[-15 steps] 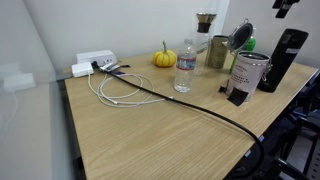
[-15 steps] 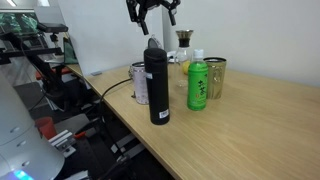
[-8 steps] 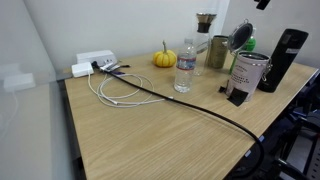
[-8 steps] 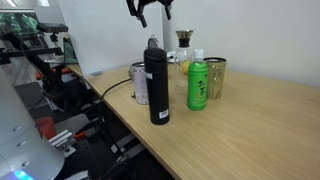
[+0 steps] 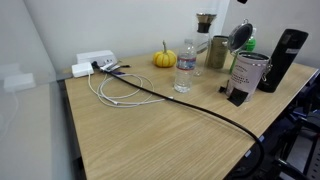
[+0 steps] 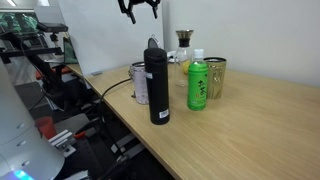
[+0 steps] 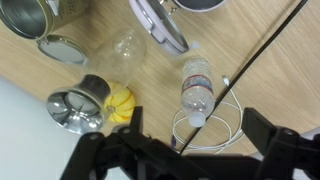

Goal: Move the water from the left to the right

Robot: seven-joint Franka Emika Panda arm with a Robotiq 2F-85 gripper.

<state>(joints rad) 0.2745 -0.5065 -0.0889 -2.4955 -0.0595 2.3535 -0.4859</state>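
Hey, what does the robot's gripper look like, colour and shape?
The gripper is black throughout: a blocky body with two angular, jointed fingers. In the wrist view they show as dark silhouettes, and no markings or cables can be made out on them.
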